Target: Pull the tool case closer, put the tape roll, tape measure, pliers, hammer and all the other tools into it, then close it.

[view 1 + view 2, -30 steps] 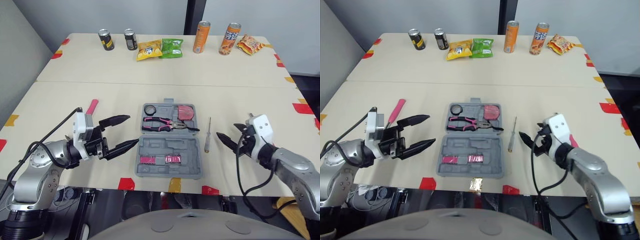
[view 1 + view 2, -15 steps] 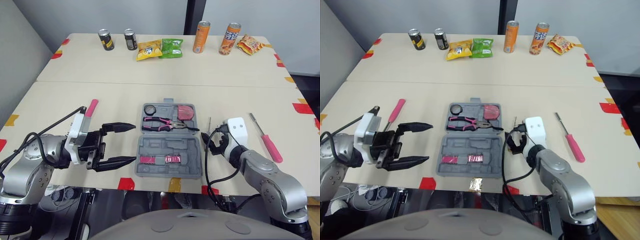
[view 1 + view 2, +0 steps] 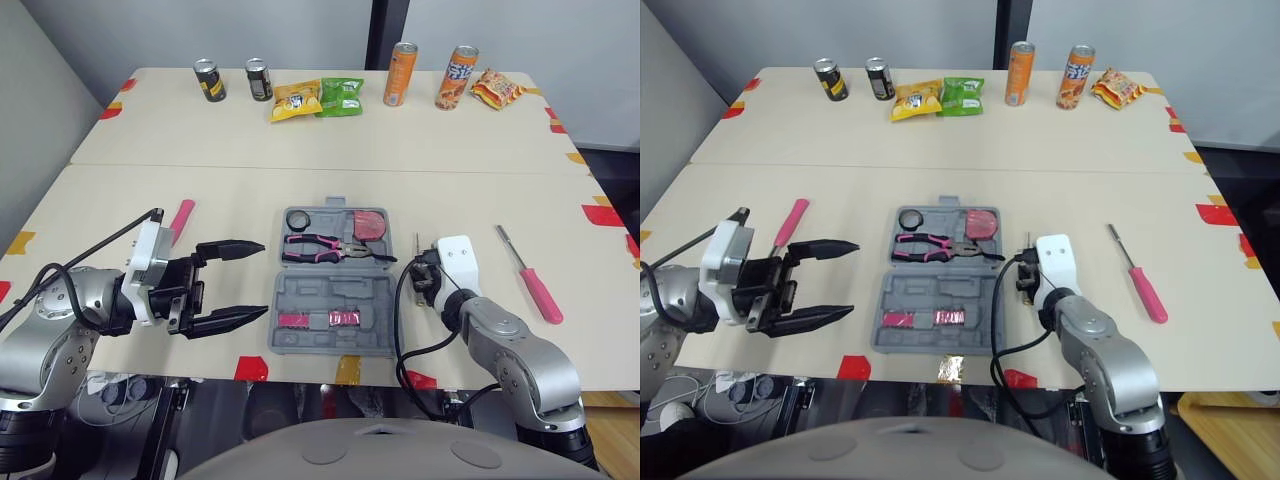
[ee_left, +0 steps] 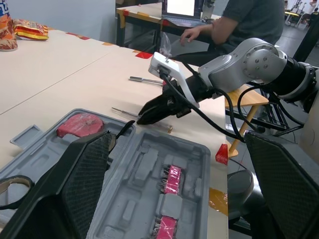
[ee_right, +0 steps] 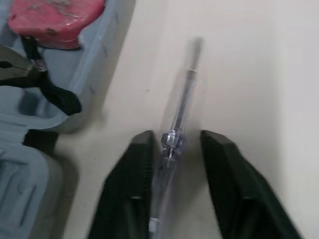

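The grey tool case point(image 3: 335, 318) lies open near the table's front edge. Its far half holds a black tape roll point(image 3: 297, 219), a pink tape measure point(image 3: 372, 223) and pink-handled pliers point(image 3: 318, 247). A thin clear screwdriver point(image 5: 175, 130) lies on the table just right of the case. My right gripper point(image 5: 177, 137) is low over it, one finger on each side, with a gap still showing beside the handle. My left gripper point(image 3: 238, 282) hovers left of the case, wide open and holding nothing.
A pink-handled screwdriver point(image 3: 530, 275) lies at the right and a pink-handled tool point(image 3: 182, 215) at the left. Cans point(image 3: 401, 73) and snack bags point(image 3: 320, 98) line the far edge. A person point(image 4: 244, 20) sits at a desk beyond the table.
My right arm has swung left from the table's right side to the clear screwdriver beside the case, and its fingers have narrowed around it. The left gripper drifted slightly left, still open.
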Motion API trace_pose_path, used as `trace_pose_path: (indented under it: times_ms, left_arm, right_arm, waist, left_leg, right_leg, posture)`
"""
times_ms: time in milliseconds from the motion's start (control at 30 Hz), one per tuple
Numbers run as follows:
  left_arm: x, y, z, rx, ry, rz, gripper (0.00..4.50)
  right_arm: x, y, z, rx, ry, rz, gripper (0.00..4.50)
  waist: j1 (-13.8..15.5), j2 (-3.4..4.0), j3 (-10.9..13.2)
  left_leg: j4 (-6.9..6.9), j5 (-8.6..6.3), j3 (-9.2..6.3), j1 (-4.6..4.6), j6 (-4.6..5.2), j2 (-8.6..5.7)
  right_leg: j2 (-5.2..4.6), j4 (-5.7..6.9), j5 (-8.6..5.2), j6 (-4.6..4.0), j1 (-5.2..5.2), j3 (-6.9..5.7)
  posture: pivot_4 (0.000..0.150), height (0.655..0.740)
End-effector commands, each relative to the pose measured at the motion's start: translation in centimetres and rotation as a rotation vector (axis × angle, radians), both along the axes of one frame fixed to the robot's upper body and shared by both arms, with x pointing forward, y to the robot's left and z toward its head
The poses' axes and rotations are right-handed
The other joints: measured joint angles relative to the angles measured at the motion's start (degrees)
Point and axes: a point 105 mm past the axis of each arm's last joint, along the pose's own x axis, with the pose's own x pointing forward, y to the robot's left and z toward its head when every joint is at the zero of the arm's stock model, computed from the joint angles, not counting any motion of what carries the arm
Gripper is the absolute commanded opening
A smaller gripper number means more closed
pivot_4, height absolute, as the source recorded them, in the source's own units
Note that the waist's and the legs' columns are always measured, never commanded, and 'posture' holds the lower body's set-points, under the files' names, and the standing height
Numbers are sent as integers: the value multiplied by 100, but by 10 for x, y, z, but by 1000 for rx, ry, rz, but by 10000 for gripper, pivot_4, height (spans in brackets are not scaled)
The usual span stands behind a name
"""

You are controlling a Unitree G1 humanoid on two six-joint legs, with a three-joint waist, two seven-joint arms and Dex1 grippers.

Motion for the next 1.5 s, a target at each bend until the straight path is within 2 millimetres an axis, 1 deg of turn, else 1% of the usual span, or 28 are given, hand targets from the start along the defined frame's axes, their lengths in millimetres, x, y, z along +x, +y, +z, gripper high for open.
trace_pose_path:
  times_ms: [33,67,167,267,333,467,533,600,700,833,900,967,1000,1100,1133,1167,1200,1233,1333,1400,1467,1500]
  left_arm:
    - [-4,-2,12,7,-40,-17,45000]
    - [-4,-3,12,4,-38,-23,45000]
    - [-5,-6,13,0,-34,-40,45000]
    - [-7,-10,13,-6,-29,-69,45000]
    - [-8,-14,12,-16,-20,-86,45000]
    - [-9,-18,10,-30,-4,-108,45000]
    - [-9,-20,9,-36,3,-118,45000]
    - [-10,-21,8,-41,5,-125,45000]
    - [-9,-22,5,-37,6,-123,45000]
    - [-7,-23,0,-30,10,-126,45000]
    - [-7,-24,-2,-30,12,-128,45000]
    - [-7,-25,-3,-31,22,-136,45000]
    - [-8,-25,-4,-33,36,-143,45000]
    - [-9,-26,-4,-51,59,-152,45000]
    - [-10,-26,-5,-52,60,-154,45000]
    - [-11,-26,-5,-56,59,-152,45000]
    - [-10,-26,-6,-60,48,-143,45000]
    - [-9,-26,-6,-65,41,-135,45000]
    - [-5,-22,-7,-78,-14,-82,45000]
    - [-5,-17,-4,-159,-70,-75,45000]
    - [-9,-8,-6,-169,-44,-100,45000]
    - [-11,-4,-8,-160,-11,-115,45000]
  right_arm:
    - [-3,2,-3,17,7,14,2348]
    - [-4,-1,-2,17,1,11,744]
    - [-7,-7,1,23,-11,0,808]
    - [-18,-20,8,30,-31,-20,808]
    - [-33,-28,11,45,-29,-37,808]
    - [-57,-33,13,58,-8,-61,808]
    - [-67,-37,11,52,-3,-99,808]
    - [-71,-39,11,55,-6,-125,808]
    - [-73,-39,2,65,13,-134,808]
    - [-74,-40,-18,101,61,-135,808]
    - [-77,-42,-26,98,80,-118,11107]
    - [-79,-46,-27,98,79,-113,17481]
    - [-79,-47,-23,105,68,-102,20854]
    - [-73,-50,1,136,6,-33,31505]
    - [-74,-47,10,153,4,29,34518]
    - [-72,-46,22,174,-14,90,38995]
    - [-73,-45,33,194,-11,164,41406]
    - [-72,-45,44,189,-12,238,44752]
    - [-67,-51,70,152,10,425,44752]
    - [-63,-55,86,63,25,582,44752]
    - [-57,-55,100,-57,20,780,44752]
    - [-56,-56,105,-116,22,881,44752]
  waist:
    - [-2,0,0]
    - [-3,0,0]
    - [2,0,0]
    - [46,0,0]
    - [75,-1,-1]
    - [51,-1,-1]
    - [43,3,0]
    - [42,3,1]
    - [17,3,0]
    - [19,3,0]
    - [14,-7,-8]
    - [0,-6,-11]
    - [2,-6,-12]
    - [22,-2,-10]
    - [32,3,-7]
    - [35,6,-5]
    - [37,10,-2]
    - [37,11,-2]
    - [-7,10,-3]
    - [4,21,-6]
    - [26,21,-6]
    - [39,19,-8]
  left_leg:
    - [0,0,0,0,-1,0]
    - [-1,0,-1,0,-1,1]
    - [0,0,-2,1,-2,2]
    - [1,-1,-2,0,-1,2]
    - [0,-1,-2,0,-1,2]
    - [-1,-4,-2,-1,1,2]
    - [-2,-7,-2,1,5,2]
    - [-11,-17,-5,5,19,3]
    - [-12,-17,-6,5,19,4]
    - [-11,-17,-7,4,20,4]
    - [-11,-17,-7,4,20,4]
    - [-6,-17,-7,5,20,4]
    - [-1,-17,-7,6,21,4]
    - [11,-17,-8,6,26,2]
    - [15,-18,-8,5,28,1]
    - [19,-18,-8,5,31,-2]
    - [21,-18,-8,4,32,-5]
    - [21,-17,-8,4,37,-10]
    - [22,-15,-8,9,45,-12]
    - [22,-10,-13,12,57,-12]
    - [21,-2,-15,12,72,-11]
    - [20,13,-17,11,96,-8]
  right_leg:
    - [1,0,0,0,0,0]
    - [3,0,0,0,0,0]
    - [4,1,0,0,0,0]
    - [3,-1,0,-1,2,0]
    - [3,-4,0,0,2,0]
    - [3,-6,-1,1,1,1]
    - [4,-2,-2,0,2,4]
    - [7,-1,-4,-4,1,2]
    - [9,-1,-4,-4,0,3]
    - [9,-2,-4,-4,1,3]
    - [9,-3,-4,-4,2,3]
    - [8,-5,-2,-2,8,3]
    - [7,-5,-2,0,12,4]
    - [3,-4,0,3,17,4]
    - [2,-3,1,4,19,4]
    - [0,-3,2,5,20,4]
    - [-3,-3,2,7,20,6]
    - [-7,-2,3,9,21,9]
    - [-5,0,7,13,24,14]
    - [-4,1,7,12,29,11]
    - [-3,2,6,10,29,7]
    - [0,1,5,7,30,4]
  posture:
    - [1500,7400]
    - [1500,7400]
    - [1500,7400]
    - [1500,7400]
    - [1500,7400]
    - [1500,7400]
    - [1500,7400]
    - [1500,7400]
    - [1500,7400]
    - [1500,7400]
    - [1500,7400]
    - [1500,7400]
    - [1500,7400]
    - [1500,7400]
    - [1500,7400]
    - [1500,7400]
    - [1500,7400]
    - [1500,7400]
    - [1500,7400]
    - [1500,7400]
    - [1500,7400]
    - [1500,7400]
